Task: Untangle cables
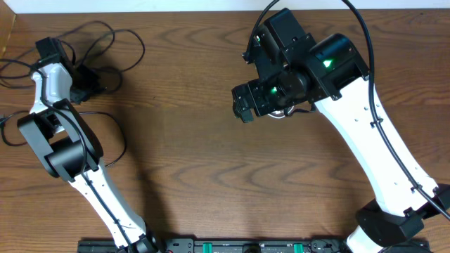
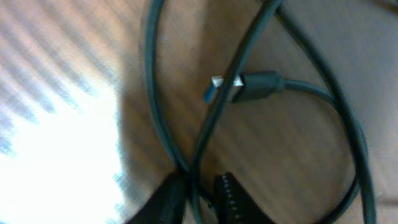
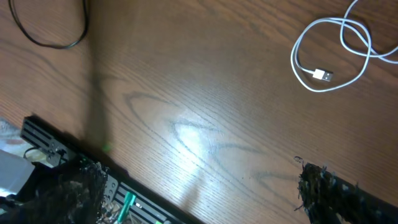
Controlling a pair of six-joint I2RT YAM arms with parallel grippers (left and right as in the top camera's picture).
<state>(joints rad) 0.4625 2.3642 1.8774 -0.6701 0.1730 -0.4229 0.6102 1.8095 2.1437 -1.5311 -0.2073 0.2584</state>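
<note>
Two black cables [image 1: 116, 35] lie in overlapping loops at the table's far left. My left gripper [image 1: 86, 81] sits among them. In the left wrist view its jaws [image 2: 202, 193] are closed on a strand of black cable [image 2: 155, 93], and a black plug with a silver tip [image 2: 245, 87] lies just ahead under a crossing strand. The white cable [image 3: 326, 59] lies coiled on the wood in the right wrist view; from overhead only a bit [image 1: 281, 114] shows under the right arm. My right gripper [image 1: 242, 105] hangs above mid-table, fingers wide apart [image 3: 205, 199] and empty.
A black rail [image 1: 232, 246] with green parts runs along the table's front edge, also in the right wrist view [image 3: 56, 146]. A black cable loop [image 3: 50, 34] shows at that view's top left. The right arm [image 1: 365, 119] crosses the right side.
</note>
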